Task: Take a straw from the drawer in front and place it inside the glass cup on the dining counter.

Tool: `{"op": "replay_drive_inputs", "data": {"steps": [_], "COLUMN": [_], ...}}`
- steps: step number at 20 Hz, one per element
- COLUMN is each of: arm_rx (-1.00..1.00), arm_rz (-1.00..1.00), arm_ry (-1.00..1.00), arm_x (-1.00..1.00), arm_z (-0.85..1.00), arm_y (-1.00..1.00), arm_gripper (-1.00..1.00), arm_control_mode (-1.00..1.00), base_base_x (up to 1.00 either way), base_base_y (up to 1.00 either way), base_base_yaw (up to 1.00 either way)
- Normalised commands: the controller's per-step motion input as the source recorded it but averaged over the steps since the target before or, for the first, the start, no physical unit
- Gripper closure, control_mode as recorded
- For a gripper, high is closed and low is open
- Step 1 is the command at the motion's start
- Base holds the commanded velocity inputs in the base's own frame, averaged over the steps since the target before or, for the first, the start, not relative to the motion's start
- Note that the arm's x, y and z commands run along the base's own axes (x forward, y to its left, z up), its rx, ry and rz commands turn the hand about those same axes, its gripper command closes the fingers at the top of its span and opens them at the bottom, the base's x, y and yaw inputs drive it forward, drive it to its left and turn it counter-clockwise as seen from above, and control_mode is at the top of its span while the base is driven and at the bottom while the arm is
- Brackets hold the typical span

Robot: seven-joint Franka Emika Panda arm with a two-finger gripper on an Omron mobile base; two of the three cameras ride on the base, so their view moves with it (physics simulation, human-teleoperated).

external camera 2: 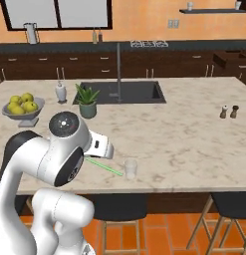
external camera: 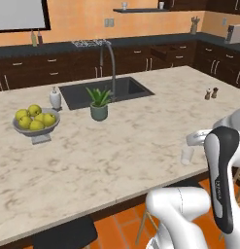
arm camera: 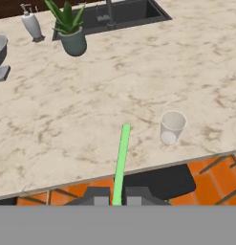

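Right base view: we see the cream marble counter (external camera 2: 194, 134) stretching wide, its dark sink (external camera 2: 129, 92) set in the far middle under a tall grey tap (external camera 2: 119, 69). Beyond it, along the far wall of dark cabinets, a drawer (external camera 2: 228, 59) stands pulled open at the far right. On the left of the counter sits a grey bowl of yellow-green fruit (external camera 2: 22, 107), with a white soap bottle (external camera 2: 61, 92) and a potted plant (external camera 2: 87, 102) to its right, near the sink's left edge. Two small shakers (external camera 2: 229, 111) stand side by side, well apart from the rest, on the right.

At the near edge we find the glass cup (external camera 2: 130, 168), upright on the marble. The gripper (arm camera: 117, 197) is clamped tight on the straw (arm camera: 121, 160), which in the hand view rises from between the dark fingertips (arm camera: 97, 197) and reaches out over the counter's near edge. In the right base view the straw's free end points toward the cup and ends just to the left of it, beside it and not inside.
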Motion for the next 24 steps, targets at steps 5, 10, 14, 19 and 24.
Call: {"op": "replay_drive_inputs", "data": {"steps": [5, 10, 14, 19, 24], "arm_rx": [0.0, 0.0, 0.0, 0.0, 0.0], "arm_rz": [0.0, 0.0, 0.0, 0.0, 0.0], "arm_ry": [0.0, 0.0, 0.0, 0.0, 0.0], "arm_x": [0.0, 0.0, 0.0, 0.0, 0.0], "arm_z": [0.0, 0.0, 0.0, 0.0, 0.0], "arm_y": [0.0, 0.0, 0.0, 0.0, 0.0], "arm_gripper": [1.0, 1.0, 1.0, 1.0, 1.0], "arm_control_mode": [1.0, 1.0, 1.0, 1.0, 1.0], "base_base_x": [-0.13, -0.26, 0.13, 0.2, 0.48], "base_base_y": [-0.51, -0.43, -0.42, -0.51, -0.32], "base_base_yaw": [0.07, 0.0, 0.18, 0.25, 0.25]}}
